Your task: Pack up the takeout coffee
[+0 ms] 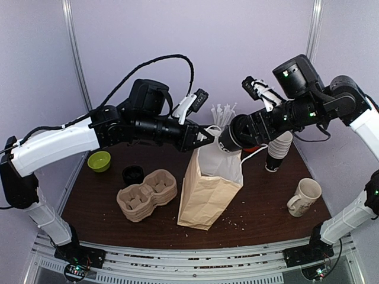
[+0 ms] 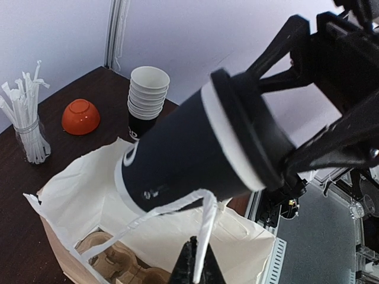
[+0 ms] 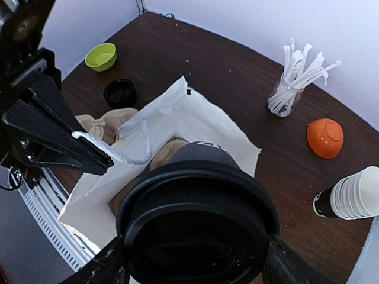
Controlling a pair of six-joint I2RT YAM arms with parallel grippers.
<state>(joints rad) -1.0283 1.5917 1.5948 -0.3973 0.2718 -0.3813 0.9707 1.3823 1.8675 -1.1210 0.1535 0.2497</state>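
The takeout coffee point(image 3: 198, 228), a black lidded paper cup, is tilted bottom-first over the mouth of a tan paper bag point(image 1: 204, 192). My right gripper point(image 3: 195, 266) holds the cup near its lid, one finger on each side. In the left wrist view the cup point(image 2: 189, 160) slants down toward the bag's white lining point(image 2: 77, 195), where a pulp carrier point(image 2: 112, 260) lies. My left gripper point(image 2: 195, 266) is shut on the bag's white handle point(image 2: 204, 236), holding it up. From above, the left gripper point(image 1: 204, 136) and the cup point(image 1: 232, 141) meet over the bag's top.
Stacked pulp carriers point(image 1: 146, 193), a black lid point(image 1: 133, 173) and a green bowl point(image 1: 99, 160) lie left of the bag. A stack of white cups point(image 1: 278, 151) and a cream mug point(image 1: 305, 197) stand right. Straws point(image 3: 293, 80) and an orange bowl point(image 3: 325, 137) are behind.
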